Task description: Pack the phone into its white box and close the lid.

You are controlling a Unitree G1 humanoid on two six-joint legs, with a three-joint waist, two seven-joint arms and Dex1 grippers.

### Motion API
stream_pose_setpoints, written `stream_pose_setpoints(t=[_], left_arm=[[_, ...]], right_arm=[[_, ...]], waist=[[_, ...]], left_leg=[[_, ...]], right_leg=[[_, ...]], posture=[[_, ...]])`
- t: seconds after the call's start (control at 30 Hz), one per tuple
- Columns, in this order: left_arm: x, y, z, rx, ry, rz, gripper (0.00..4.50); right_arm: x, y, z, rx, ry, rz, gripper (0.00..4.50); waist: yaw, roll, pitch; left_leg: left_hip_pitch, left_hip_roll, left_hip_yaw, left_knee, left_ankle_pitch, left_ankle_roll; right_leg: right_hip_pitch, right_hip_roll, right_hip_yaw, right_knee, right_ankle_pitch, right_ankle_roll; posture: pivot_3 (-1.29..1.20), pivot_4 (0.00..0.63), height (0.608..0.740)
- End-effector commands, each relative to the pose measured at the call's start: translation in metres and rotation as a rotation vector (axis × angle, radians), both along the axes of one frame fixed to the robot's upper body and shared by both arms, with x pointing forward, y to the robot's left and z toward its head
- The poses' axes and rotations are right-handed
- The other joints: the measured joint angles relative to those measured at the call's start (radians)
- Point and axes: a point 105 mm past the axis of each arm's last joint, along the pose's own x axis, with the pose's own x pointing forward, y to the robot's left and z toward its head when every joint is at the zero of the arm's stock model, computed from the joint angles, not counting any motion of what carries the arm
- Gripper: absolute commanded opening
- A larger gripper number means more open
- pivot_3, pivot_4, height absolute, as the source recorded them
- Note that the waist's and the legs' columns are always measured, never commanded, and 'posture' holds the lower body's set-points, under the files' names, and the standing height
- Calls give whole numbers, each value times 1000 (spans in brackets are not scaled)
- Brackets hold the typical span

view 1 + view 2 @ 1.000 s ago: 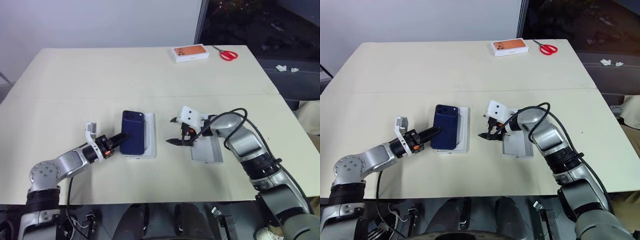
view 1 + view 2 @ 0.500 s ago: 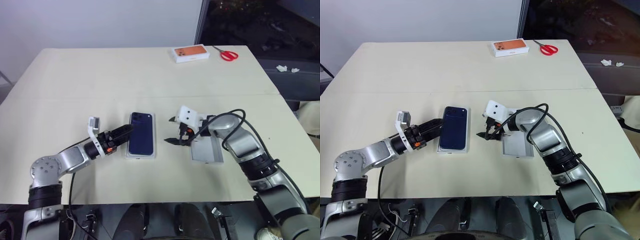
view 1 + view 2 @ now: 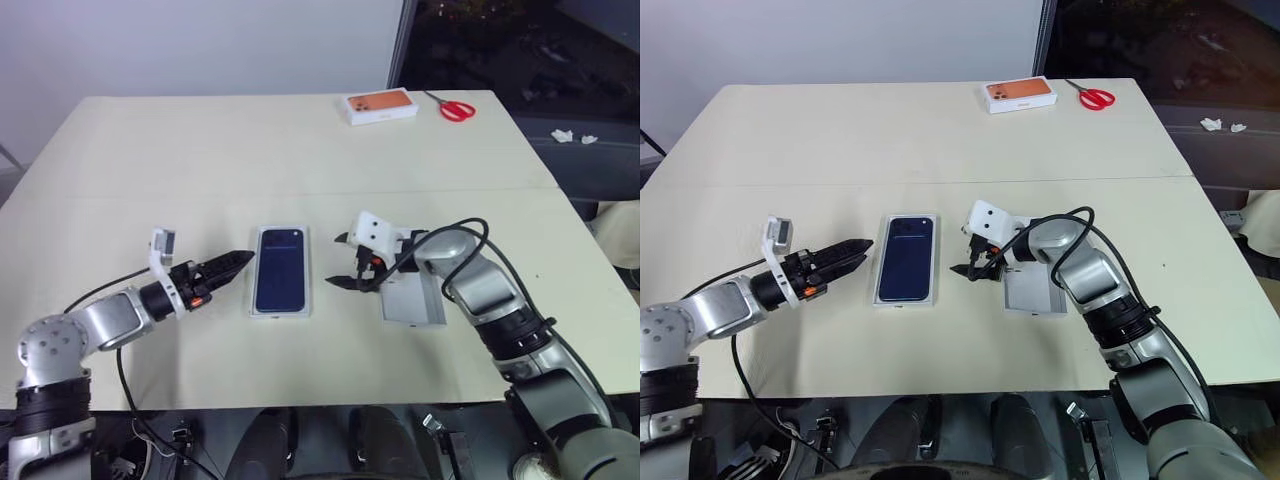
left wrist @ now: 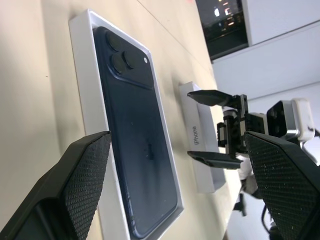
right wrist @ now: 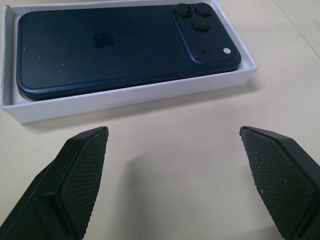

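Observation:
The dark navy phone lies flat, back up, inside the shallow white box near the table's middle. Its camera cluster sits at the far end. My left gripper hovers open just left of the box, clear of the phone, its textured fingers wide apart. On the other side of the box my right gripper stands open and empty, a short gap from the box wall. The white lid lies flat on the table beside that gripper, partly under the right forearm.
A box with an orange phone picture and red scissors lie at the table's far right edge. Small white scraps rest on a dark surface beyond the table's right side.
The phone, held tilted over the box by my left gripper, now lies flat inside it. The left gripper has opened, let go and drawn back to the left. The right arm stayed still.

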Motion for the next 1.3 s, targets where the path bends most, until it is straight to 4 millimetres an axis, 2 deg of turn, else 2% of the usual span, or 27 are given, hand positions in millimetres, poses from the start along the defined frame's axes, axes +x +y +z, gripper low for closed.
stream_pose_setpoints(t=[0.03,0.1,0.13,0.3,0.33,0.4,0.47,0.53,0.7,0.77,0.97,1.07,1.17,1.3], left_arm=[[2,16,9,33,-50,76,4209],[5,25,3,71,-43,131,3599],[9,29,-1,88,-35,163,3143],[19,26,-10,183,-48,194,521],[21,23,-14,214,-44,192,77],[24,18,-22,283,-40,183,25],[23,3,-32,312,-27,130,25],[23,-5,-36,321,-19,96,25],[21,-44,-44,337,-27,-46,25],[24,-61,-43,325,-43,-91,25],[31,-101,-47,322,-72,-173,25],[34,-118,-42,298,-91,-200,25],[36,-123,-42,298,-97,-206,25],[36,-125,-41,298,-102,-224,25]], right_arm=[[1,5,13,50,-33,4,4172],[0,8,12,58,-32,4,3529],[-2,10,9,51,-38,14,3060],[-2,15,-5,-7,-74,15,369],[1,14,-8,-28,-86,3,9],[5,12,-15,-80,-117,-13,0],[7,13,-19,-104,-132,-20,0],[7,16,-19,-99,-132,-23,0],[5,20,-15,-82,-133,-13,0],[5,11,-15,-94,-123,-21,0],[3,-26,-20,-158,-95,-72,0],[1,-46,-24,-201,-83,-102,0],[-2,-58,-27,-223,-68,-119,0],[-2,-61,-25,-217,-79,-134,0]], waist=[[0,0,0],[0,0,0],[1,0,0],[2,0,0],[2,0,0],[3,0,0],[2,0,0],[2,0,0],[3,0,0],[9,0,0],[31,0,0],[33,0,0],[32,0,0],[26,0,0]], left_leg=[[0,0,0,0,0,0],[0,0,0,0,0,0],[0,0,0,0,0,0],[0,0,0,0,0,0],[0,0,0,0,0,0],[0,0,0,0,0,0],[0,0,0,0,1,-1],[0,-1,0,0,2,-3],[0,0,0,0,1,-2],[0,-1,0,1,1,-2],[0,-2,0,3,1,-2],[0,-3,0,3,1,-2],[0,-3,0,4,1,-2],[0,-2,0,4,1,-2]], right_leg=[[0,0,0,0,0,0],[0,0,0,0,0,0],[0,0,0,0,0,0],[0,0,0,0,0,0],[0,0,0,0,0,0],[0,0,0,0,0,0],[0,0,0,0,0,0],[0,0,0,0,0,0],[0,0,0,1,0,0],[1,0,-1,1,0,0],[3,-1,-1,0,0,0],[4,-1,-2,-1,0,0],[5,-1,-2,-1,0,0],[5,-1,-2,-1,0,0]], posture=[[0,150,740],[0,150,740],[0,150,740],[0,150,740],[0,150,740],[0,150,740],[0,150,740],[0,150,740],[0,150,740],[0,150,740],[0,150,740],[0,150,740],[0,150,740],[0,150,740]])
